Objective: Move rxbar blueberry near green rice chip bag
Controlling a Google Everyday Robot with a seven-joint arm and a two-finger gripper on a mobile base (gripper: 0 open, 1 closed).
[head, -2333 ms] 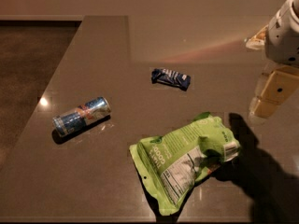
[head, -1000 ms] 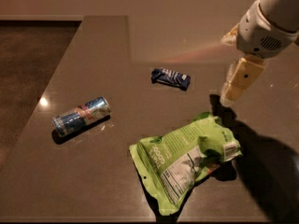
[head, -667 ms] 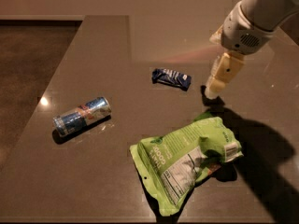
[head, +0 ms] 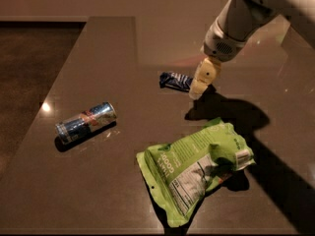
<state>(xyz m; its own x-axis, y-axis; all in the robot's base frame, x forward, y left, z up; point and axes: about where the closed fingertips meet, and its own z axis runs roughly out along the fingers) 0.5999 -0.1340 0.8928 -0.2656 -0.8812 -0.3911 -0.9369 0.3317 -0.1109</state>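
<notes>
The rxbar blueberry (head: 175, 80) is a small flat dark blue wrapper lying on the brown table, above the middle. The green rice chip bag (head: 197, 166) is a large lime-green crinkled pouch lying flat at the lower right, white label facing up. My gripper (head: 198, 90) hangs from the white arm coming in from the upper right. Its pale fingers (head: 204, 76) point down, just right of the rxbar's right end and close above the table. It holds nothing that I can see.
A blue-and-silver drink can (head: 86, 122) lies on its side at the left. The table's left edge (head: 59, 77) runs diagonally, with dark floor beyond. The arm casts a broad shadow (head: 275, 151) over the table's right side.
The arm and gripper have moved left and down from the right edge to beside the rxbar. The rxbar, the bag and the can have not moved.
</notes>
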